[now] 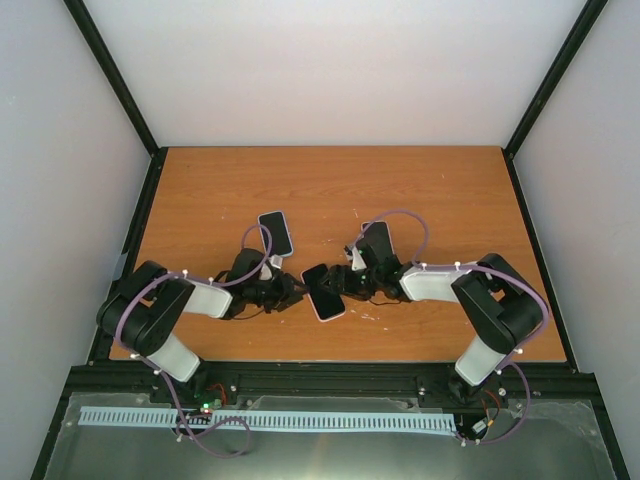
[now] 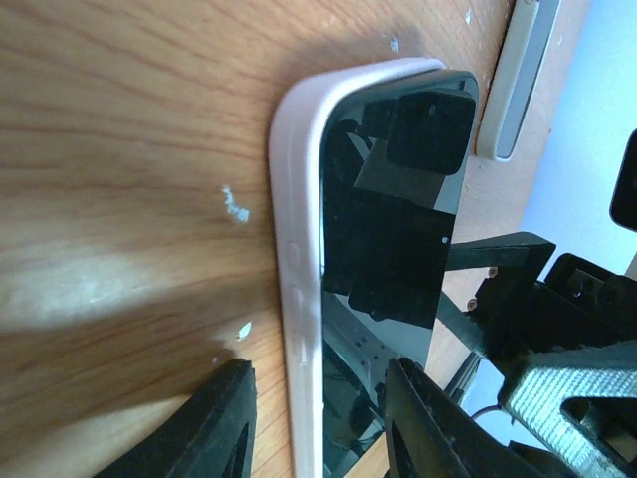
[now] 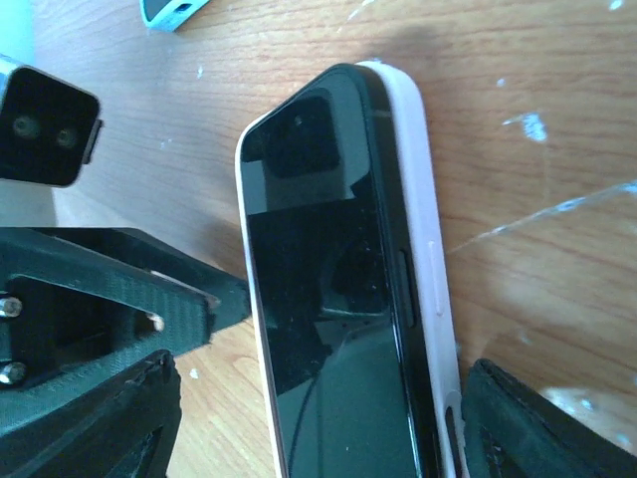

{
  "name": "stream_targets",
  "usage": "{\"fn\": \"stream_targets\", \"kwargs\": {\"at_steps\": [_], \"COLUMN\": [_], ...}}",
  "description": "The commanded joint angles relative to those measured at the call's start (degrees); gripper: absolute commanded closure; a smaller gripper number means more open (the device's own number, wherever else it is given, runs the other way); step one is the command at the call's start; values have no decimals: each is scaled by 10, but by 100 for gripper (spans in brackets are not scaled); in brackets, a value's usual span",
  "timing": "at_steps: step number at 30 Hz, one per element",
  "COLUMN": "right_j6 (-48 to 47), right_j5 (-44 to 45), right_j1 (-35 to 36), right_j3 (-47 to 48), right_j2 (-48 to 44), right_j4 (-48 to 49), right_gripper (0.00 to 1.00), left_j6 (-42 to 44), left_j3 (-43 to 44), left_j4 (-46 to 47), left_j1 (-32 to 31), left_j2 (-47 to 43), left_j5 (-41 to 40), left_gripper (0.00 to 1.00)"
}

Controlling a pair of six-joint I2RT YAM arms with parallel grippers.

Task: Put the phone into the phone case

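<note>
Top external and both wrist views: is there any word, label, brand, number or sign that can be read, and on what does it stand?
No text can be read in any view.
phone: the screen is dark and shows only reflections.
white case: plain, with no brand or label on the side that shows.
second phone: dark screen, too small in the top view to show any marking.

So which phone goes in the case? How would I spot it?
Look at the wooden table, toward its near edge where the two arms meet. The phone, black screen up in a pale case, lies there. Unlike the other phone farther back, it is flanked by the left gripper and right gripper.
</note>
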Motion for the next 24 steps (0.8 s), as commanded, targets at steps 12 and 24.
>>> {"fn": "stream_targets", "kwargs": {"at_steps": [12, 24], "right_j6": [124, 195], "right_j5": [-102, -129], "right_j1": [4, 20], "right_j3": [-42, -66], "right_j2": [-11, -7], "right_j4": [187, 294], "right_gripper": [27, 27], "left_j6": [-33, -49], "left_j3": [-17, -61], "left_j4": [90, 116], "left_j1": [-30, -34], "left_j2": [41, 16], "left_j5": [17, 15], "left_gripper": [66, 55]}}
